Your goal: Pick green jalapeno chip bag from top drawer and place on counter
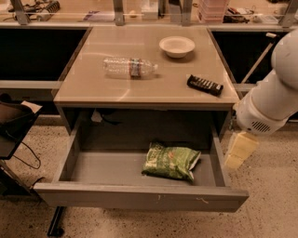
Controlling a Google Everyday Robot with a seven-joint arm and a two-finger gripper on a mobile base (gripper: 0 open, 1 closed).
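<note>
Gripper [238, 151] hung at the right of my view, just outside the right wall of the open top drawer [139, 197], at about counter height and over the speckled floor [274, 195]. Its pale yellow end pointed down and to the left. I could not tell whether it was open or closed, and I saw nothing held in it. The white arm [274, 100] ran up from it to the right edge of the view, crossing in front of the counter's right corner.

The drawer was pulled out toward me, its flat grey front panel nearest the camera. The green jalapeno chip bag [171, 161] lay flat on the drawer floor, right of centre and close to the front panel, near the right wall. It was well apart from the gripper, with that wall between them.

Above the drawer, the counter [93, 86] carried three things. A clear water bottle [129, 67] lay on its side near the middle, a white bowl [177, 46] stood upright behind it to the right, and a small black packet [205, 85] lay near the front right corner. None of the three touched another.

Behind the counter ran a cluttered ledge [93, 14] with metal posts [118, 11]. A dark object with cables [14, 125] sat at the left edge.
</note>
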